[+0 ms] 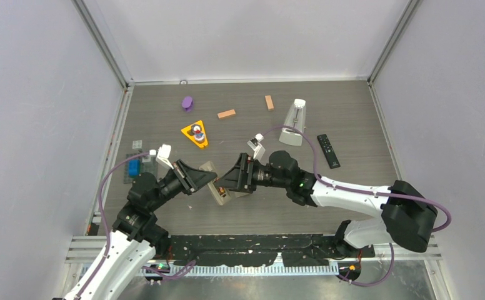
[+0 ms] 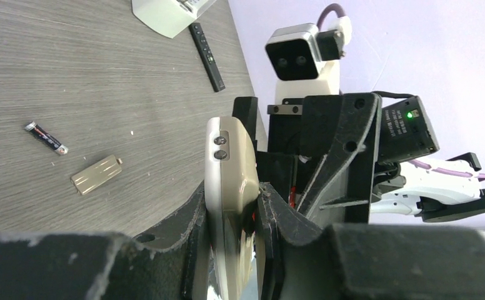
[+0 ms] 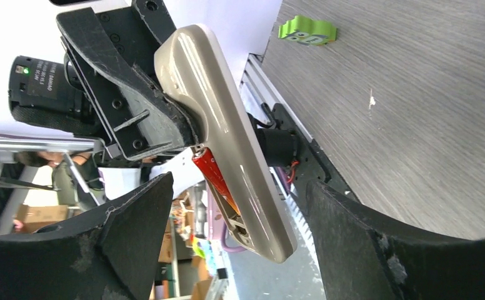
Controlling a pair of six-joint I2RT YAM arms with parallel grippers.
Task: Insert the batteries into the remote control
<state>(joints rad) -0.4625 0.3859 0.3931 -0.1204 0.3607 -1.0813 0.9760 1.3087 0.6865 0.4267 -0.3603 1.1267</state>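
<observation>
on the left side of the table (image 1: 259,215), a blue item (image 1: 134,167) is seen near the edge, and a green piece (image 3: 307,31) is lying close to the left rail. a purple piece (image 1: 187,103) and an orange triangle (image 1: 194,134) are set farther back.

the left gripper (image 1: 204,179) is closed narrowly on a beige remote (image 2: 230,181), which is held on edge off the table, between the two arms. its battery bay is uncovered, and a red-orange battery (image 3: 214,176) is seen lying along it. whether that battery is fully seated cannot be told.

the right gripper (image 1: 229,177) is spread wide. its fingers (image 3: 352,244) stand either side of the remote's open end without touching it, and nothing is held.

on the table near the middle, a dark battery (image 2: 46,137) is lying flat, with the beige cover (image 2: 96,175) near it but apart. two orange-brown blocks (image 1: 226,114) are set at the far middle. farther right, a white stand (image 1: 295,122) is seen, and a black remote (image 1: 328,150) is lying flat just to its right.
</observation>
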